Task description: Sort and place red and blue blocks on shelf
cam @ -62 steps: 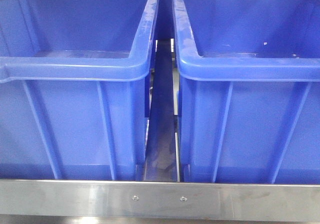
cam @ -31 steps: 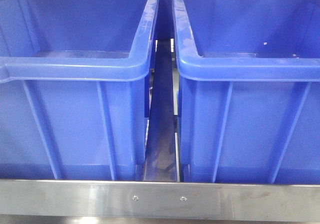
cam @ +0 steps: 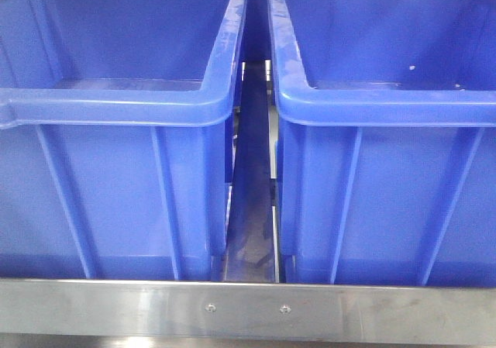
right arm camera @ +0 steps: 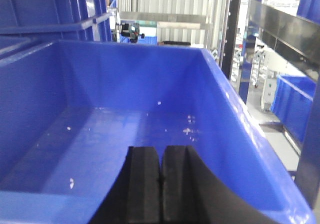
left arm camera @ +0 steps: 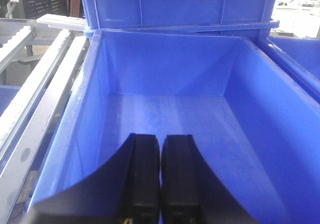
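No red or blue block shows in any view. The shelf's brushed-metal front rail [cam: 248, 311] with two small screws runs along the bottom of the front view. My left gripper [left arm camera: 160, 138] is shut with nothing between its black fingers, hovering over the inside of a large blue bin [left arm camera: 165, 114]. Over another blue bin [right arm camera: 125, 129] my right gripper [right arm camera: 161, 149] is likewise shut and holds nothing. Neither gripper appears in the front view.
Two large blue bins, left [cam: 116, 108] and right [cam: 387, 108], stand side by side on the shelf with a narrow gap [cam: 249, 208] between them. Metal roller tracks [left arm camera: 35, 89] run left of the left bin. Another blue bin [left arm camera: 180, 4] stands behind it.
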